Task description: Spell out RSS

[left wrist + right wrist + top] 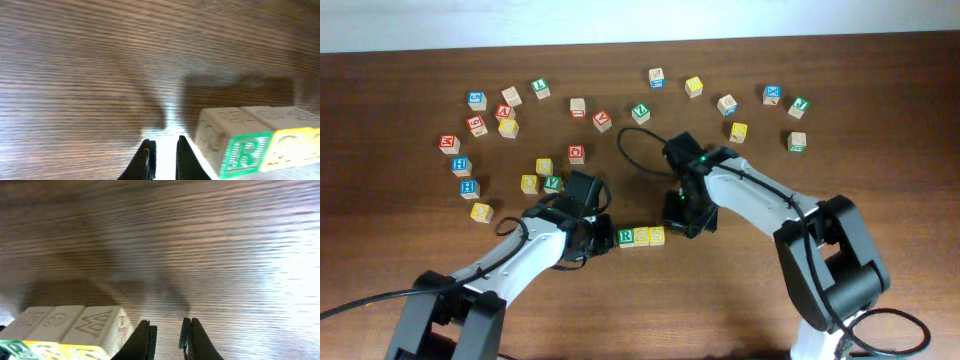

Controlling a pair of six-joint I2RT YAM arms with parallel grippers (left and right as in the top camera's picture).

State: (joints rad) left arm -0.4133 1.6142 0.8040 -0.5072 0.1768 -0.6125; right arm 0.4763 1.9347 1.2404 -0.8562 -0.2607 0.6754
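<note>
Three cubes stand touching in a row at the table's front middle: the R cube (626, 237) with its green letter, then two yellow-faced cubes (642, 237) (657, 235) to its right. My left gripper (604, 232) sits just left of the R cube, jaws nearly together with nothing between them. The left wrist view shows that gripper (166, 150) beside the R cube (242, 152) and a yellow face (292, 145). My right gripper (680, 222) is just right of the row, also narrow and empty. The right wrist view has this gripper (168, 332) next to the end cube (95, 325).
Many other letter cubes lie scattered across the back half: a cluster at the left (468, 187), a red one (576, 154), a yellow and a green one (542, 183) close behind my left arm, and more at the back right (738, 132). A black cable (638, 150) loops behind the right arm.
</note>
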